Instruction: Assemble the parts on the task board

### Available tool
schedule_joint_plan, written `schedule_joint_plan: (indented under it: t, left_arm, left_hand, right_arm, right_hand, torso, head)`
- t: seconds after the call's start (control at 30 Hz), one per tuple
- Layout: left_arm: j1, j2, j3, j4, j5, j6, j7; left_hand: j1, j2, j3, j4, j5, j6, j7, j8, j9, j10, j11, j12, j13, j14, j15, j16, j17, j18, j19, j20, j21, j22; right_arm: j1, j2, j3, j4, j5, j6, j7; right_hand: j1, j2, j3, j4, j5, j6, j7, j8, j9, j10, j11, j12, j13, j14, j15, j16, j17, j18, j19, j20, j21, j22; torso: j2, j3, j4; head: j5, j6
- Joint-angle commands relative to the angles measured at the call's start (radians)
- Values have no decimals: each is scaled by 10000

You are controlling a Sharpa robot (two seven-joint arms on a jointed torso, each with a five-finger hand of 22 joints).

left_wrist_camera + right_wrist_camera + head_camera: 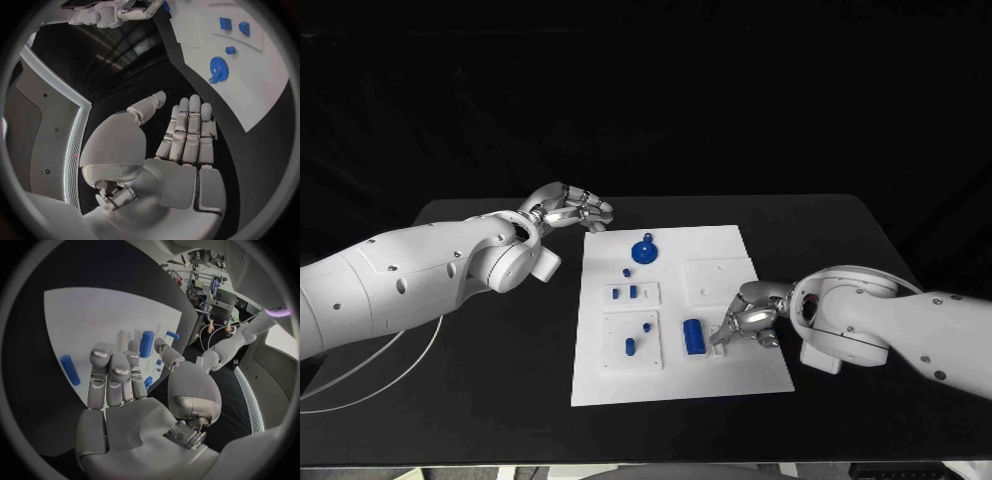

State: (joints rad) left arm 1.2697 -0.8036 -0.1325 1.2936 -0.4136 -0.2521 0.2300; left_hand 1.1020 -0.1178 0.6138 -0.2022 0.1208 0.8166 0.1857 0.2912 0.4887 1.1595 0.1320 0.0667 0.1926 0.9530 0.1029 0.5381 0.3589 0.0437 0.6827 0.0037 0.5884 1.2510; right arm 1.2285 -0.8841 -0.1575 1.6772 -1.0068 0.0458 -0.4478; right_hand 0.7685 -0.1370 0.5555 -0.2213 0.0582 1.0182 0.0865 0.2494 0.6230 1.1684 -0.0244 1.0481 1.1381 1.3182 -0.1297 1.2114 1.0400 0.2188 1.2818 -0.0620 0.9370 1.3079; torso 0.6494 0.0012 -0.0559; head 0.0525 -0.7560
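Head view: white task board [678, 385] mid-table, blue parts on it, incl. a round part [645, 250] near the far edge and a cylinder [692, 335] by the right hand [750, 322]. Right hand's fingertips in sight above the board; hand empty. Left hand [568, 209] off the board's far-left corner, fingers curled. No writing readable.

Left wrist view: left hand [187, 145] part open, fingers partly bent, empty; round part [218, 68] beyond.

Right wrist view: right hand [119, 385] above the board, fingers bent, nothing plainly held; cylinder [146, 344] past the fingertips.

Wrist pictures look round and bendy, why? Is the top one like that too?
Left wrist view: fisheye, so the task board edge bows behind the left hand. Right wrist view: same bending around the right hand. Head view: board edges straight, white against the black table.
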Motion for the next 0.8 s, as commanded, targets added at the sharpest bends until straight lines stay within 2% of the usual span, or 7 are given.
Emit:
schedule_joint_plan:
  t: [0.03,0.13,0.27,0.53,0.67,0.73,0.8]
  left_arm:
    - [2,25,5,8,38,105,109]
    - [2,36,5,8,38,105,143]
    - [2,61,5,2,38,99,148]
    - [2,62,5,2,38,106,143]
    - [3,87,5,9,38,115,142]
    - [3,106,5,14,38,122,145]
    - [3,104,5,22,38,127,144]
  left_hand:
    - [-76,10,3,77,-24,-59,-38,51,-15,-24,12,54,-11,50,22,-65,17,131,64,11,-39,11]
    - [-77,6,1,77,-26,-59,-39,52,-15,-23,12,55,-12,52,21,-67,20,131,65,11,-40,12]
    - [-78,2,-1,79,-28,-58,-39,53,-15,-20,11,57,-13,54,21,-69,25,131,66,11,-42,15]
    - [-81,-4,-4,81,-32,-57,-39,55,-15,-16,10,58,-15,56,21,-73,32,131,67,11,-45,19]
    - [-82,-7,-5,82,-34,-57,-40,56,-15,-15,9,59,-16,57,20,-75,36,131,67,11,-46,21]
    - [-82,-7,-6,83,-34,-57,-40,56,-16,-14,9,59,-16,58,20,-76,37,131,68,11,-46,21]
    - [-83,-7,-6,84,-35,-56,-40,57,-16,-13,8,59,-17,58,20,-77,39,131,68,11,-47,22]
  right_arm:
    - [204,-240,137,4,-105,-376,578]
    - [429,-522,355,-157,-110,-308,598]
    - [740,-861,439,-540,-429,92,488]
    - [855,-1375,437,-867,-1313,886,-163]
    - [854,-1472,425,-921,-1490,863,-512]
    - [852,-1458,345,-1022,-1491,786,-624]
    - [831,-1414,187,-1118,-1491,708,-704]
  right_hand:
    - [109,45,13,-70,38,-87,47,-31,17,39,29,-42,14,18,6,7,-11,430,36,-44,-32,37]
    - [169,61,35,-93,31,-84,50,-29,29,47,32,-40,22,22,10,10,-12,430,47,-53,-34,32]
    - [253,73,68,-122,25,-69,48,-19,46,61,32,-37,32,29,11,16,-12,430,62,-61,-35,25]
    - [315,56,89,-143,-13,-34,43,0,71,61,28,-49,41,29,10,15,-15,430,70,-57,-39,19]
    - [227,-46,60,-46,-53,-28,44,0,89,53,32,-74,45,25,14,6,-25,430,61,-32,-54,9]
    - [184,-122,62,24,-60,-36,46,-7,96,47,32,-88,47,23,16,-1,-31,430,55,-23,-63,4]
    - [109,-195,93,179,-61,-40,46,-14,107,41,33,-107,50,23,17,-11,-41,430,51,-13,-78,-7]
  torso:
    - [-3,6,-5]
    - [-1,1,-4]
    - [-2,-1,0]
    - [5,1,-3]
    - [2,-4,-20]
    - [2,-8,-11]
    - [3,-6,7]
  head:
    - [-57,67]
    - [-125,104]
    - [-214,159]
    - [-395,231]
    - [-460,249]
    - [-490,266]
    - [-513,269]
